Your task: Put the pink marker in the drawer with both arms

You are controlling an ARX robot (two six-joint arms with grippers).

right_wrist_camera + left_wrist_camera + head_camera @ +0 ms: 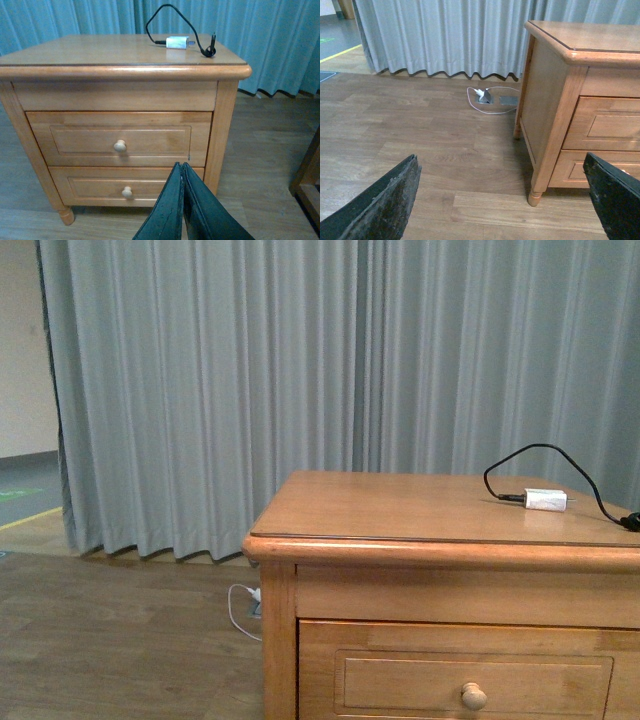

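Just beyond closed, empty right claw (182,200): drawer (120,139) shut; left claw (505,200) wide open, empty.

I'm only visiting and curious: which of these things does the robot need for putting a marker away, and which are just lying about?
For the job:
upper drawer, shut
left pincer
right pincer
No marker in view.

Just lying about:
white adapter with black cable
lower drawer
curtain

Cabinet (400,510) honey-coloured wood, drawer (120,140) same tone with paler round knob (119,146). Adapter (545,499) white, cable (540,455) black. Curtain (300,370) plain grey, vertical pleats; reads teal in right wrist view. Floor (420,140) brown wood-grain planks. Grippers black.
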